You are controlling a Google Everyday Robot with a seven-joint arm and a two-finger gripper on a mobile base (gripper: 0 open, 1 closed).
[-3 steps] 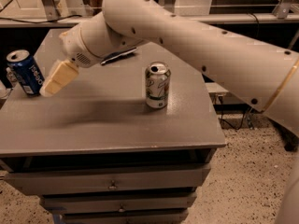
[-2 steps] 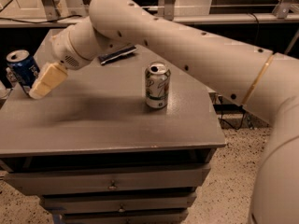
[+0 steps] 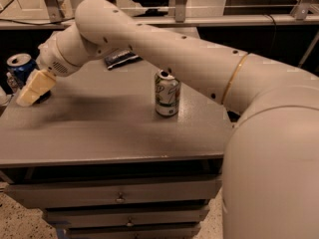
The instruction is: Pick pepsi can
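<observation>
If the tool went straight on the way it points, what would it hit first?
Likely the table top at its left edge: the tool, far left, angles down-left just in front of the pepsi can. Depth is unclear.

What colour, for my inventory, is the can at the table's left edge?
Dark blue pepsi can, beside the gripper; camera view.

- No word, brand name or number can be read with any certainty.
- On the pepsi can (image 3: 19, 66), at the left edge of the table (image 3: 99, 133), only the silver top and a strip of blue wall are seen. Its lettering cannot be made out.
- Dark markings are seen on the white-and-green can (image 3: 167, 93) in the middle of the table, but they cannot be read.
- Pale print is seen on the dark bag (image 3: 121, 58) at the back, also illegible.
- The gripper (image 3: 33, 89) is held just in front of the pepsi can, and the can's lower side is covered by it.
</observation>
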